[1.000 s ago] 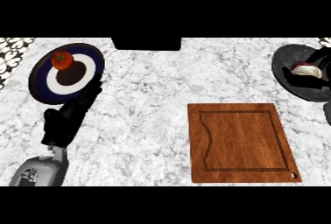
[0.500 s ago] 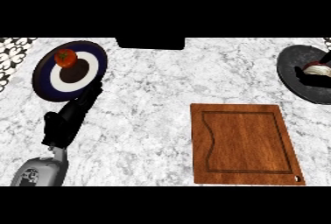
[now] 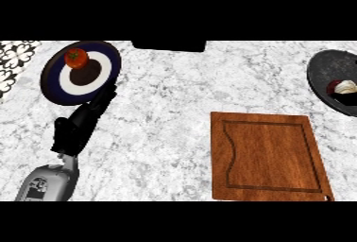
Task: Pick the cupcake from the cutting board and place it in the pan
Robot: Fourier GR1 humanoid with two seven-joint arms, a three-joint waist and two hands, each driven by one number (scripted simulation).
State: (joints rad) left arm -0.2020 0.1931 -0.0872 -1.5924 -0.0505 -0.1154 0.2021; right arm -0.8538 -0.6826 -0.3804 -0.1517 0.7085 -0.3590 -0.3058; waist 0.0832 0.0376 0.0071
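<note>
The cupcake [image 3: 343, 88] is sitting in the dark pan [image 3: 322, 75] at the counter's 2 o'clock edge, well apart from the left hand [image 3: 82, 125], which is lying at 9 o'clock with fingers straight and released, tips touching a tomato-bearing plate [image 3: 53, 84]. The wooden cutting board [image 3: 268, 156] is lying bare at 5 o'clock.

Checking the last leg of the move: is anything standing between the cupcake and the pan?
No. The cupcake already lies inside the dark pan at the right edge, the cutting board is bare, and nothing visible blocks it.
</note>
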